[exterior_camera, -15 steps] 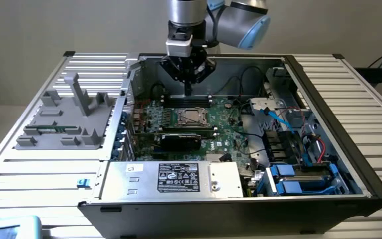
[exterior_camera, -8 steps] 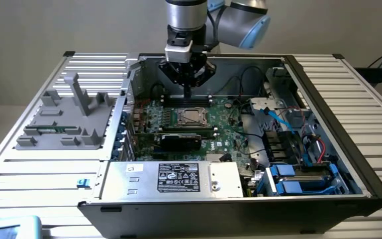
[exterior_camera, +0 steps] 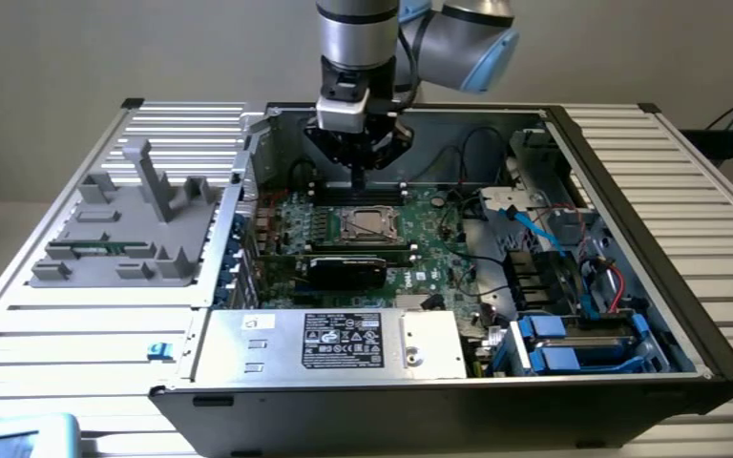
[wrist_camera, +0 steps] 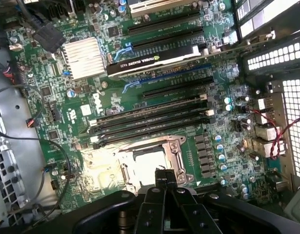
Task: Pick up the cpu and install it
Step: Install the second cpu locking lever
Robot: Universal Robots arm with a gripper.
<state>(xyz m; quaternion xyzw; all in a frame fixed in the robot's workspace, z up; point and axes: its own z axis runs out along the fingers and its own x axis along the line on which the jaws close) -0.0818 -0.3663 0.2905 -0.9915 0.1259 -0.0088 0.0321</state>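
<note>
**CPU seated in socket frame, claw closed above it**

Grey wall and a ribbed metal bench surround an opened computer case lying on its side. We find the gripper hanging inside the case over the motherboard, its fingers pressed together and holding nothing that we can see.

Directly under the fingertips in the wrist view lies the cpu, a pale square resting within the socket frame; the exterior view places it at. We judge the chip already set down in its seat. Whether the retention frame is latched we cannot tell.

Just beside the socket run the memory slots, then a graphics card and a finned heatsink. Farther out, the power supply sits at the case's near edge, and a grey plastic parts holder rests on the bench at the exterior view's left.
</note>
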